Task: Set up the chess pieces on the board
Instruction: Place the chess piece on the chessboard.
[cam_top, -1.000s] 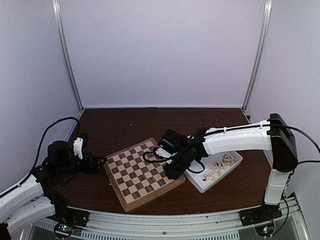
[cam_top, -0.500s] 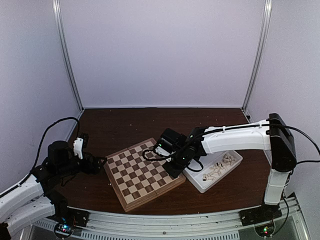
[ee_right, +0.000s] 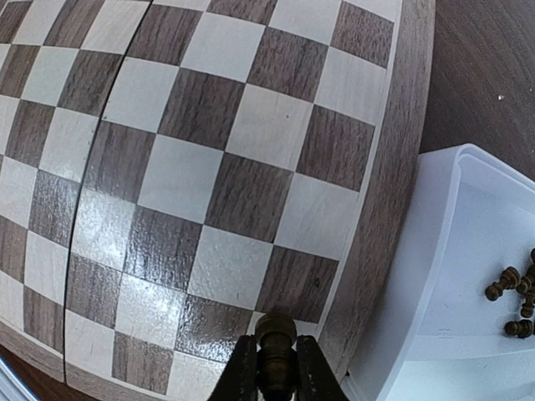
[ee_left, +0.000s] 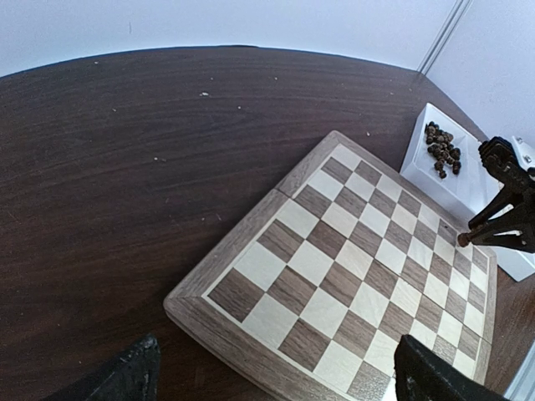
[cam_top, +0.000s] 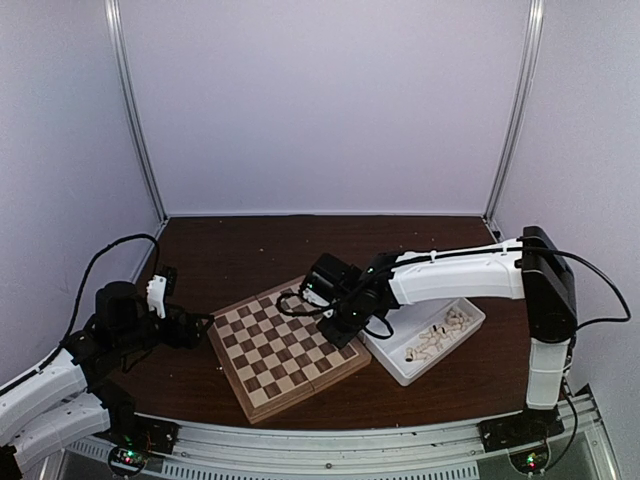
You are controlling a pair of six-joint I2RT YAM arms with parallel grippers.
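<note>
One dark chess piece (ee_right: 276, 334) is pinched between the fingers of the right gripper (ee_right: 276, 372). Its long axis runs in line with the fingers, knob end pointing at the board (ee_right: 209, 150) below. In the right wrist view it hangs over the outermost row of squares, and the white tray (ee_right: 435, 276) lies at about 3 o'clock, just past the border. No piece stands on the board yet. With the squares straight under the jaws, a short plain descent looks like the next move. The left gripper (cam_top: 190, 328) sits off the board's 9 o'clock edge, its jaws spread wide on nothing.
</note>
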